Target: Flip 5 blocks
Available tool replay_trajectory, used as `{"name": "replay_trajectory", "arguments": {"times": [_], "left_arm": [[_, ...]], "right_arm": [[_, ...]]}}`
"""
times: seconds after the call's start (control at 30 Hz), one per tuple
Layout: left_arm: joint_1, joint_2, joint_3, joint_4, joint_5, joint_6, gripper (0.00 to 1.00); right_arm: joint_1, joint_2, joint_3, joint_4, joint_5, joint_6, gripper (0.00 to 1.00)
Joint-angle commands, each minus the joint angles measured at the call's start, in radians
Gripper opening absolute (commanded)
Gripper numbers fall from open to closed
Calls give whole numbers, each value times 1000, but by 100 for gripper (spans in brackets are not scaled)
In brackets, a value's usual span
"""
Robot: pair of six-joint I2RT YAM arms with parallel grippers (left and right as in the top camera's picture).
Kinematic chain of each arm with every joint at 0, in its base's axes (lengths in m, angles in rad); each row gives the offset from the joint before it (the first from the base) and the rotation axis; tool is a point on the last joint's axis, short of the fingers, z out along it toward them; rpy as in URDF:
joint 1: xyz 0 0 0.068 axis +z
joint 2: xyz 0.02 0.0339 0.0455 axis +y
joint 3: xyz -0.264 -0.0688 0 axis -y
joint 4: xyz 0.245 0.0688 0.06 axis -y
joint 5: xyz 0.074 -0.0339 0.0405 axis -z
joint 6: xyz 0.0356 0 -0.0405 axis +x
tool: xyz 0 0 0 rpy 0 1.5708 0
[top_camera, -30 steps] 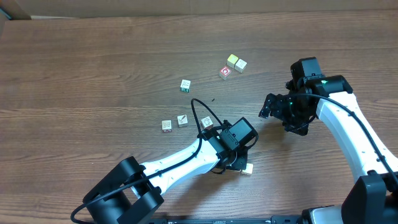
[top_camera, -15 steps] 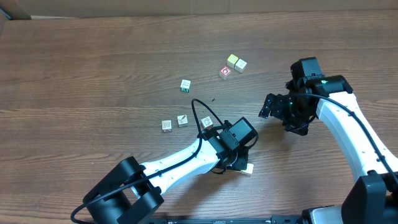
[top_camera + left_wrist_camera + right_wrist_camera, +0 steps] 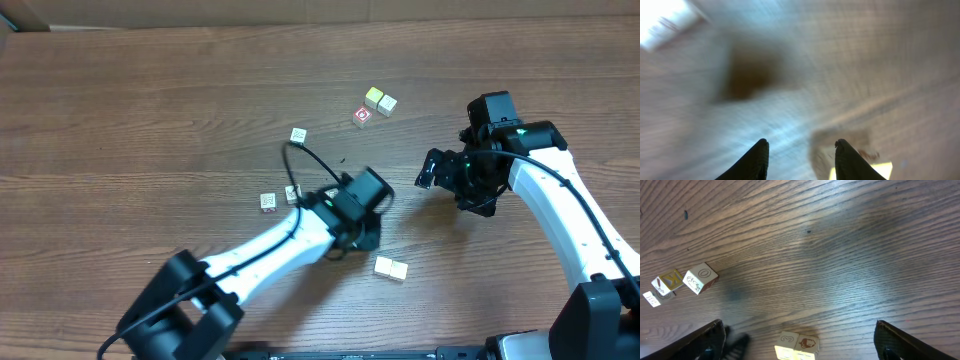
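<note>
A little left of the middle of the wooden table (image 3: 120, 110) sits a pale block (image 3: 267, 201). A second pale block (image 3: 290, 193) lies just beside it, partly hidden where the left arm (image 3: 270, 240) and its cable pass over. Up from those and well apart, a small white-topped cube (image 3: 298, 135) stands alone. The left arm reaches in diagonally from the bottom edge, and the left gripper (image 3: 800, 152) hangs over bare wood. Its wrist view is badly smeared, yet the two dark fingers (image 3: 757, 160) show parted a moderate way with nothing between them. Just below and to the right of that gripper lies a pair of pale blocks (image 3: 391, 268), touching side by side and clear of the fingers. Seen from the right wrist, one of them carries a brown printed mark. Farther up the table, a red-framed cube (image 3: 362, 116) sits near a yellow-topped cube (image 3: 373, 96) and a cream cube (image 3: 387, 103), and those last two touch. Over on the right, the right gripper (image 3: 797, 327) hovers above the table with its fingers spread wide, holding nothing.
</note>
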Motion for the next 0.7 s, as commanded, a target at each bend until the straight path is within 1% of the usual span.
{"name": "replay_trajectory", "arguments": {"times": [0.0, 0.17, 0.23, 0.27, 0.33, 0.4, 0.5, 0.57, 0.67], "left_arm": [[105, -24, 32, 4, -53, 106, 38], [259, 17, 55, 18, 56, 182, 40], [288, 42, 73, 19, 84, 198, 41], [296, 55, 84, 19, 89, 200, 44], [297, 77, 103, 19, 89, 200, 48], [287, 98, 120, 19, 95, 200, 54], [265, 142, 145, 20, 116, 187, 58], [252, 175, 155, 19, 116, 161, 57], [246, 216, 156, 18, 116, 117, 52]], "right_arm": [[1, -1, 20, 6, -1, -8, 97], [1, -1, 20, 19, -1, -8, 98], [1, -1, 20, 28, -1, -8, 98], [1, -1, 20, 32, -1, -8, 98], [1, -1, 20, 40, -1, -8, 100], [1, -1, 20, 43, -1, -8, 100], [1, -1, 20, 44, -1, -8, 100], [1, -1, 20, 44, -1, -8, 100], [1, -1, 20, 43, -1, -8, 100]]}}
